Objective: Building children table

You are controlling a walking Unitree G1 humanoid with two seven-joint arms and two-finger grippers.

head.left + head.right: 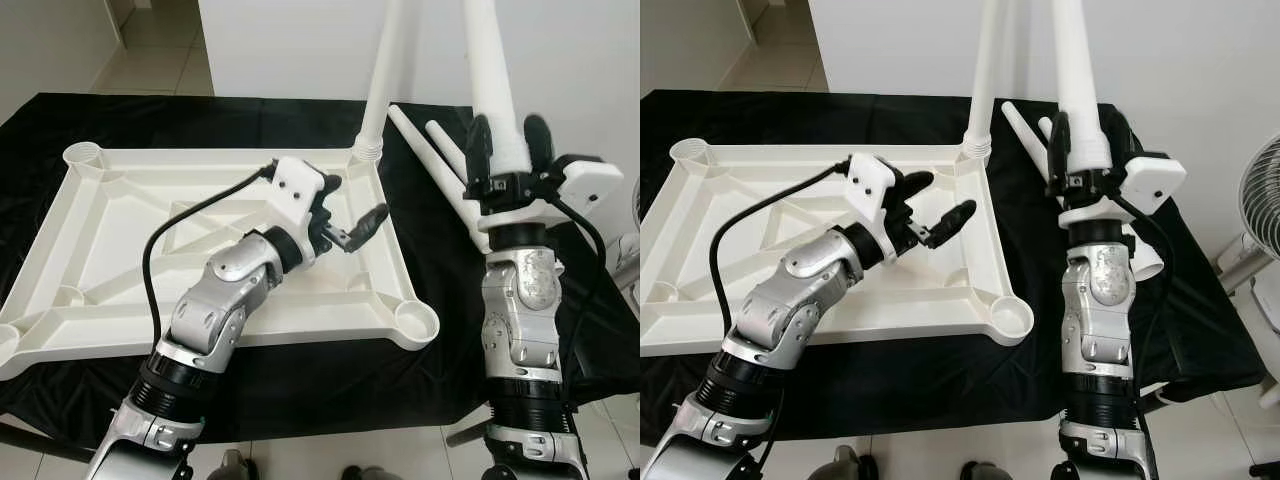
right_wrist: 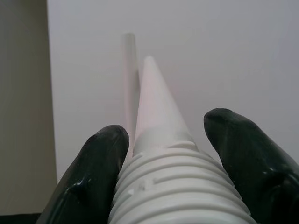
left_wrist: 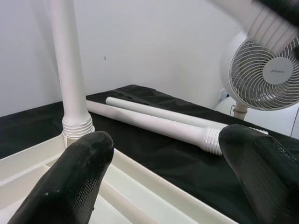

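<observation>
One tabletop (image 1: 120, 250); four legs: one socketed (image 1: 385, 80) at 1 o'clock, two loose (image 1: 440, 165), one (image 1: 495, 90) held tilted by right gripper (image 1: 508, 150). Left gripper (image 1: 350, 215) fingers wide.

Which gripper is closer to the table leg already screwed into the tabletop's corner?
Left. The left gripper hovers open over the tabletop just short of the installed leg; the right gripper is off beside the tabletop, clasping another leg.

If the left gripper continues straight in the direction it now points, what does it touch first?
Probably the loose table legs lying on the black cloth beyond the tabletop's rim. The left gripper, open, points over that rim, right of the upright leg. Depth is uncertain.
</observation>
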